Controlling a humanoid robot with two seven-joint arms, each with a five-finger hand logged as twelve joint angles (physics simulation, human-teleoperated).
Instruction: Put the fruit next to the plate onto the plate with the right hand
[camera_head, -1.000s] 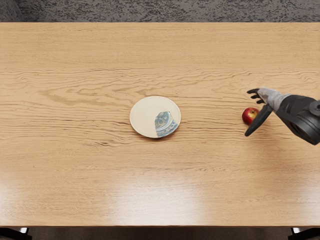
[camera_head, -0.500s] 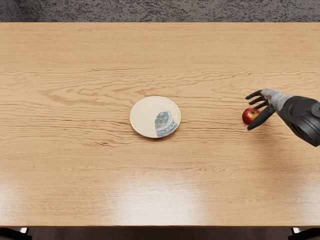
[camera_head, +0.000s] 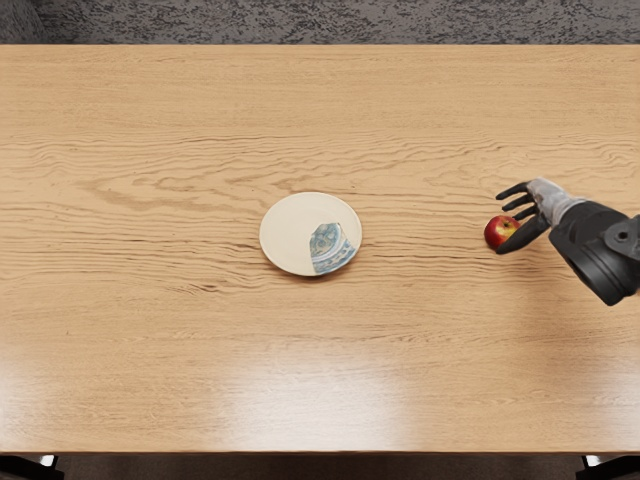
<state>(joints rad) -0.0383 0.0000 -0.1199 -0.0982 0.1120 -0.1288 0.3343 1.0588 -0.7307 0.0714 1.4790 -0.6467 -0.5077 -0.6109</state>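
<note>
A small red apple (camera_head: 498, 231) lies on the wooden table (camera_head: 200, 330), well to the right of a cream plate (camera_head: 296, 232) that has a blue patterned patch on its lower right part. My right hand (camera_head: 518, 215) comes in from the right edge and sits just right of the apple. Its dark fingers (camera_head: 514, 190) are spread above and beside the fruit, and the thumb lies against the apple's lower right side. The hand does not enclose the apple. The left arm is out of sight.
The table's far edge runs along the top of the view, with dark carpet (camera_head: 320, 20) beyond it. A glare patch (camera_head: 300, 390) lies on the wood near the front edge.
The right hand has drawn slightly lower and closer around the apple, and the thumb has swung up from below to the fruit's side. The apple and the plate have not moved.
</note>
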